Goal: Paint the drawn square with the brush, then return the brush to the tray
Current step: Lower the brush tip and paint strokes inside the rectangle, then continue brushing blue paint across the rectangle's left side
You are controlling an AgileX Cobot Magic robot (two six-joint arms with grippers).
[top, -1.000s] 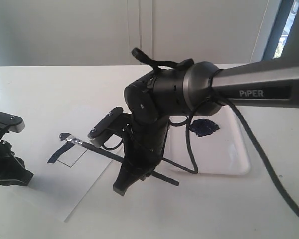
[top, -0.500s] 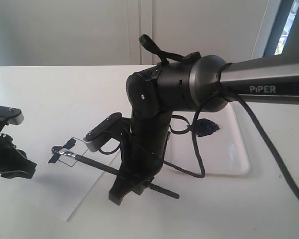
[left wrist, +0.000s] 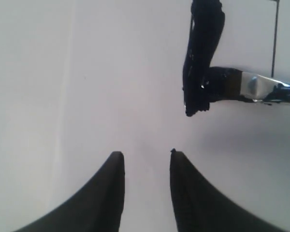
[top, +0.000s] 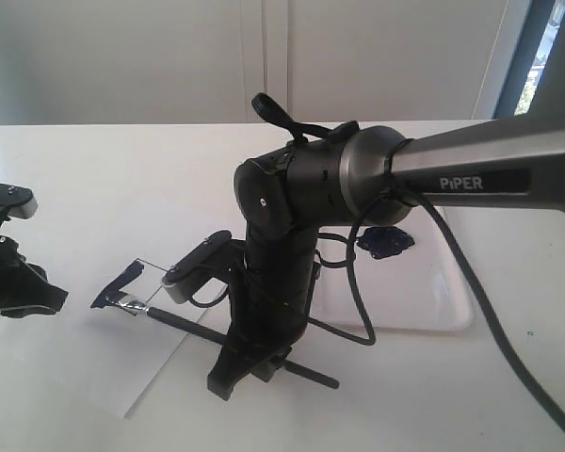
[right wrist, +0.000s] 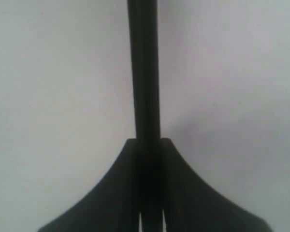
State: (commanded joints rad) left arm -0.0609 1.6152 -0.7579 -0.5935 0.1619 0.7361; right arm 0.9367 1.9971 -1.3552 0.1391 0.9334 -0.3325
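Since the earlier frames the brush (top: 193,323) tip has travelled down the dark stroke, from its far end to its near end, toward the camera; the right arm dropped with it. Right gripper (top: 250,363) is clenched on the brush handle, seen in the right wrist view as both fingers pressed flat against the black shaft (right wrist: 144,72). From that grip the handle runs left and slightly up to the silver ferrule; the tail sticks out the opposite side, over the table (top: 122,179) just in front of the tray (top: 452,320). Bristles rest on the paper sheet (top: 75,358) at the near-left corner of the drawn square (top: 121,281), touching the streaky blue-black stroke that covers its left side; the rest of the outline is thin and unfilled. Left wrist view: ferrule (left wrist: 253,89) and loaded bristles meet the stroke (left wrist: 200,58) ahead of the left gripper (left wrist: 145,154), whose fingers stand apart with nothing between them, clear of the paint. Tray lies behind the right arm, well apart from the square, with the paint blob (top: 386,243) at its far side.
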